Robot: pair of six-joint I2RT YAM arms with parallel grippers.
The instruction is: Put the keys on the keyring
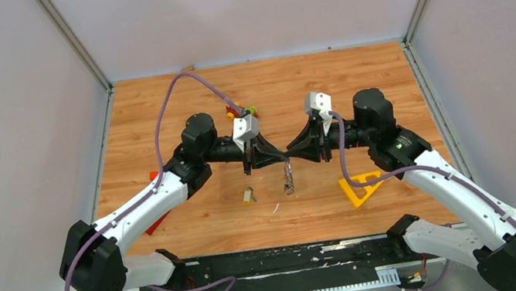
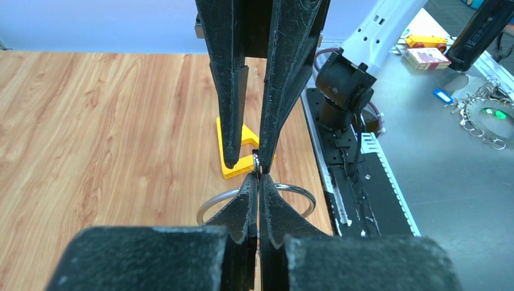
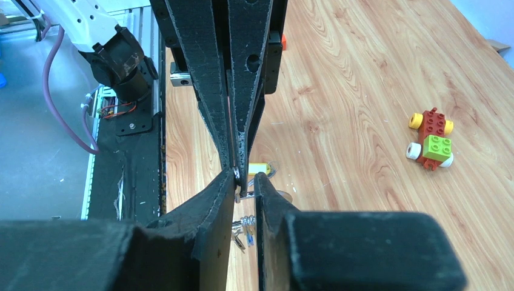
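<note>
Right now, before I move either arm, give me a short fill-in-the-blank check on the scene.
1. The left gripper is shut on the thin silver ___.
2. The right gripper has its jaws ___, with a gap between them.
3. The plastic triangle on the table is coloured ___.
Missing words: keyring; open; yellow.

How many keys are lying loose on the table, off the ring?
1: the yellow-tagged key lies on the table, left of the bunch hanging below the keyring. Others may be hidden from view.
</note>
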